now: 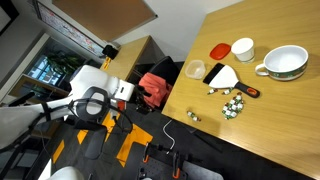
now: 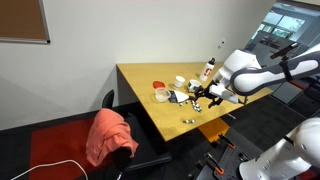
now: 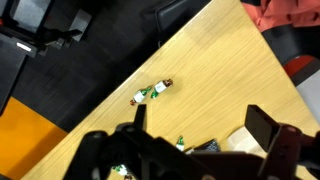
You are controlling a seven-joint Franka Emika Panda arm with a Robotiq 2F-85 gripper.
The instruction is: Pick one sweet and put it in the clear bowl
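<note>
The clear bowl [image 1: 195, 70] stands on the wooden table [image 1: 270, 110] near the middle of its left edge; it is small, with a pale rim and a see-through inside. Several green-and-white wrapped sweets [image 1: 231, 102] lie in a cluster in front of a white scoop [image 1: 221, 75]. Two sweets lie apart from the rest near the table edge. In the wrist view, two sweets [image 3: 153, 91] lie side by side on the wood and another sweet [image 3: 180, 143] lies between the fingers. My gripper [image 3: 200, 125] is open and empty above the table; it also shows in an exterior view [image 2: 213, 100] beside the sweets [image 2: 192, 100].
A white bowl with green pattern [image 1: 284, 63], a plain white cup [image 1: 242, 49] and a red lid [image 1: 219, 49] stand behind the sweets. A chair with red cloth [image 2: 108, 135] stands at the table's end. The floor lies beyond the table edge [image 3: 100, 90].
</note>
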